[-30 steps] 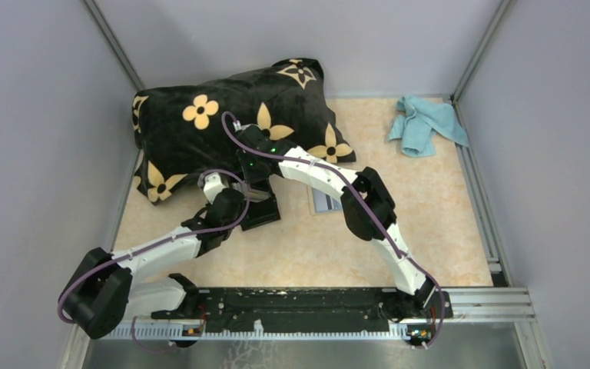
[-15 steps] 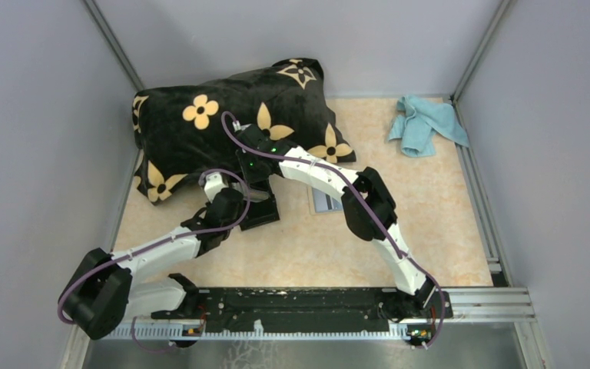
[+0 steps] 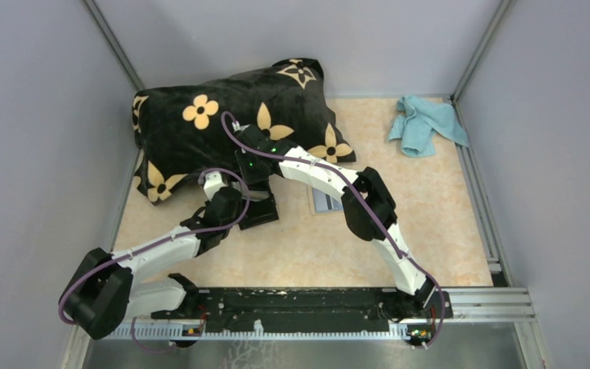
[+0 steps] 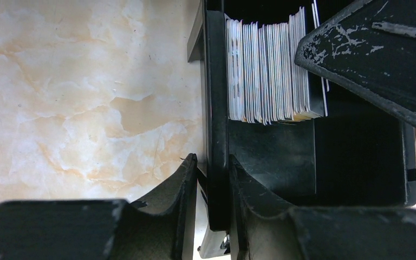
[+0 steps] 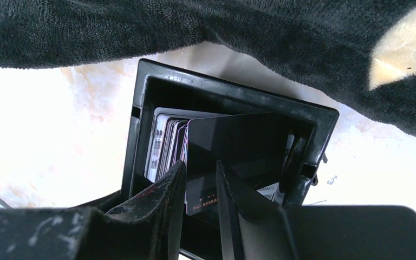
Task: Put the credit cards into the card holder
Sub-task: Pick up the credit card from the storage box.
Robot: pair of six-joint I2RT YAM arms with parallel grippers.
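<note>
The right jaws were part open over a dark thin plastic card [image 5: 233, 141], which we saw pointing straight ahead into the small black boxy card holder [image 5: 233, 92] on the worktop [image 4: 86, 108]. The left jaws gripped the holder's wall.

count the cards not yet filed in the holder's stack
2. One dark card stands in the card holder, under the right gripper; one grey card lies flat on the table right of the holder. More may be hidden under the pillow.
</note>
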